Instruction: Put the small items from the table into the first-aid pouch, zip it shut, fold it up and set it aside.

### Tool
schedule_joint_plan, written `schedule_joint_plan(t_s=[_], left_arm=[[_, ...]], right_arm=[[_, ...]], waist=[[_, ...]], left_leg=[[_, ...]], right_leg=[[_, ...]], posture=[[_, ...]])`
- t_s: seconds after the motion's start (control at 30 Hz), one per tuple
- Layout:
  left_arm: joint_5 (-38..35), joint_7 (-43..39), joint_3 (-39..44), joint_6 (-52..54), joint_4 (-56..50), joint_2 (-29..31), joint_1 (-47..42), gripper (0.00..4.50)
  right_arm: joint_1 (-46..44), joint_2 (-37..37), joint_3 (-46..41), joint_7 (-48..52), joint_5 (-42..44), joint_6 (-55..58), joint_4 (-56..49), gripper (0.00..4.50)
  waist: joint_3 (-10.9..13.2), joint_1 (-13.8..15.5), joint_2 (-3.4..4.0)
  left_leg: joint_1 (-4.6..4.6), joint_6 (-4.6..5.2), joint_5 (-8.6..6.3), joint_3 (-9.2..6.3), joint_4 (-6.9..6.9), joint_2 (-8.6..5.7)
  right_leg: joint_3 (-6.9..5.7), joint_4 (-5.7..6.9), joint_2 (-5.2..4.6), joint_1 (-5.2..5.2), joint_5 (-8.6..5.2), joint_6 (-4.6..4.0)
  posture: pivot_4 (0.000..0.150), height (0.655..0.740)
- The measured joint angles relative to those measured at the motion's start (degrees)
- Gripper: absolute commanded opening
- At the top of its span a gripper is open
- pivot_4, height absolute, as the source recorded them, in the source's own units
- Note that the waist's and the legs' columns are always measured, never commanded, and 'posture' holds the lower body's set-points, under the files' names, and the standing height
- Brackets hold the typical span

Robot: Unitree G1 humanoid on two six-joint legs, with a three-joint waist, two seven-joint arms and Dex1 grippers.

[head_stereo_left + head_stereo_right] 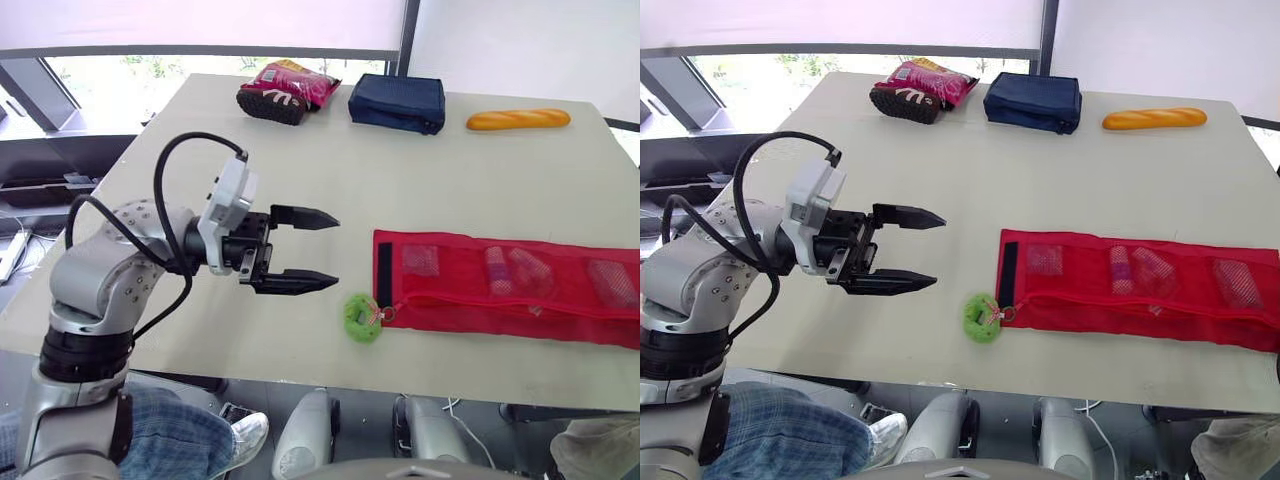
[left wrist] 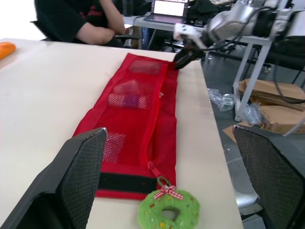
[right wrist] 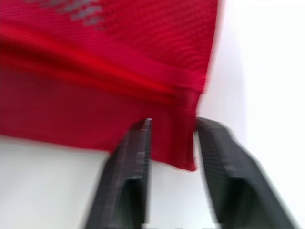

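Observation:
The red mesh first-aid pouch lies unfolded and flat on the table's right half, with small packets showing through its pockets. Its zip line runs along the near side. A green wreath charm hangs from the zip pull at the pouch's left end. My left gripper hovers open just left of the charm, fingers pointing at it. In the left wrist view the charm lies between the two open fingers. My right gripper is opening around a corner of the pouch at its far right end.
Along the table's back edge sit a pink snack bag on a dark object, a navy pouch and a bread roll. A person in black sits beyond the table's right end. The front table edge is close to the charm.

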Motion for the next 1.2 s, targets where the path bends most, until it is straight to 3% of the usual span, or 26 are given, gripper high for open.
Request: schedule_joint_plan(t_s=[0.07,0.2,0.4,0.57,0.77,0.97,1.2], left_arm=[[1.1,1.2,0.0,-1.0,1.7,-0.8,1.0,4.5],[3.5,4.3,-0.6,-2.8,4.2,-3.3,2.2,4.5],[9.5,11.2,-3.1,-4.1,12.0,-7.8,1.4,4.5],[12.4,21.7,-4.3,0.7,14.6,-14.1,-1.0,4.5],[9.1,29.4,-4.6,13.6,13.2,-19.0,-1.2,4.5],[8.0,32.0,-7.5,22.3,11.5,-20.7,-1.1,4.5],[10.5,34.9,-11.4,23.6,12.8,-23.4,-3.4,4.5]], right_arm=[[2.9,1.6,-4.2,3.7,1.4,-3.7,-4.7,4.45],[5.6,6.0,-9.2,10.4,7.7,-8.0,-16.6,4.45],[8.0,7.0,-10.9,14.6,18.2,-4.5,-32.0,4.45],[6.0,3.1,-11.1,13.4,30.5,3.3,-40.8,4.45],[-0.2,0.0,-9.7,5.4,42.1,7.5,-48.8,4.45],[-3.9,-0.6,-7.0,-1.0,45.3,7.7,-51.8,4.45],[-2.9,0.6,-6.4,-2.4,42.9,7.1,-52.5,4.45]], waist=[[0.0,-0.3,0.02],[0.0,-1.2,0.01],[0.0,-1.2,0.0],[0.1,-1.0,-0.09],[0.1,-1.1,-0.21],[0.1,-0.9,-0.27],[0.1,-0.9,-0.26]], left_leg=[[0.01,0.0,0.0,-0.02,0.0,0.07],[0.12,0.0,0.0,0.0,0.01,0.18],[0.13,-0.01,0.0,0.03,0.0,0.22],[0.07,0.0,0.0,0.02,0.01,0.16],[0.06,0.0,0.0,-0.01,0.02,0.16],[0.05,-0.01,0.0,-0.04,0.02,0.1],[0.08,0.0,0.0,-0.05,0.02,0.06]], right_leg=[[0.06,0.01,0.04,-0.02,0.0,0.03],[0.13,0.03,0.08,0.01,0.01,0.04],[0.17,0.07,0.11,-0.02,0.01,0.03],[0.19,0.06,0.03,-0.02,0.03,0.01],[0.18,0.08,0.05,-0.04,0.03,0.02],[0.19,0.09,0.04,-0.04,0.02,0.02],[0.22,0.1,0.03,-0.02,0.04,-0.01]], posture=[[0.15,0.7164],[0.15,0.7164],[0.15,0.7164],[0.15,0.7164],[0.15,0.7164],[0.15,0.7164],[0.15,0.7164]])
